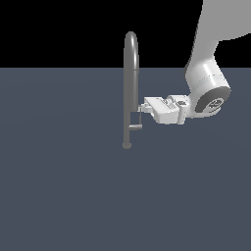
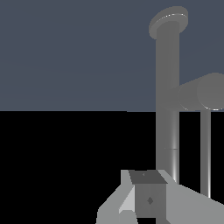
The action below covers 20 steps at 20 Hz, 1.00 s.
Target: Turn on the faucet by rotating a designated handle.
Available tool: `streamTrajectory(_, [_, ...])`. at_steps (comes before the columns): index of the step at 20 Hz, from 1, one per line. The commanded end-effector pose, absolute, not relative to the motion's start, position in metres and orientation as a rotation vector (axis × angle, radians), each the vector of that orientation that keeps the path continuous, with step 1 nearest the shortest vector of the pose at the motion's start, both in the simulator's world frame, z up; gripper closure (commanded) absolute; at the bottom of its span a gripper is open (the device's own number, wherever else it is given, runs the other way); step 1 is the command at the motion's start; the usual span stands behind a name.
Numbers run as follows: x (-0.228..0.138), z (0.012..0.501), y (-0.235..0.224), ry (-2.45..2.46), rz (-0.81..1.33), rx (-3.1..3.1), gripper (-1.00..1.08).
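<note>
Beside the faucet: my pincer (image 1: 141,109) reaches in level from the exterior view's right, its tips up against the tall grey tube.
Faucet (image 1: 130,88): one slim metallic tube, upright on a small round foot on the dark blue-grey floor (image 1: 59,196), its arched top rising above the floor's far edge into the black backdrop.
Handle (image 1: 137,126): a short stub juts from the tube low down, just above the foot, toward the exterior view's right; a thin bar rises from the stub's tip, parallel to the tube.
Handle against pincer: my fingertips sit at the upper end of that thin bar, just beside the tube; the stub lies below my tips. Whether I touch the bar I cannot tell from the exterior view.
Pincer state: I cannot tell. The fingers are small and bunched against the bar and tube in the exterior view, and the wrist view shows my pale grey fingers and their tips only at the bottom of the frame.
Wrist view: the faucet (image 2: 167,100) stands in the right part of the frame close ahead as a grey column ending in its round foot; the handle (image 2: 199,94) shows as a thick stub off the column, with its thin bar running alongside the tube toward my hand.
Arm (image 1: 208,83): white, bulky, coming down from the upper corner on the faucet's right in the exterior view, wrist bent so my hand lies flat toward the tube.
</note>
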<state>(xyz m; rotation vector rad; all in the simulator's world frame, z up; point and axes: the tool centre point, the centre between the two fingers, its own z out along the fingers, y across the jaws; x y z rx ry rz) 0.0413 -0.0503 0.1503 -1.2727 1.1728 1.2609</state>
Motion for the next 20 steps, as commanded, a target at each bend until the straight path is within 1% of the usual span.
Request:
streamTrajectory(1, [0.042,0.148,-0.05,1.175,1.263,-1.261,1.08])
streamTrajectory(5, [0.042,0.148,-0.05,1.175,1.263,-1.262,1.08])
streamTrajectory(16, [0.014,0.158,-0.051,1.175,1.263,-1.262,1.08])
streamTrajectory(18, [0.017,0.156,-0.051,1.177,1.26,-1.262,1.08])
streamTrajectory(20, [0.011,0.156,-0.052,1.177,1.26,-1.262,1.08])
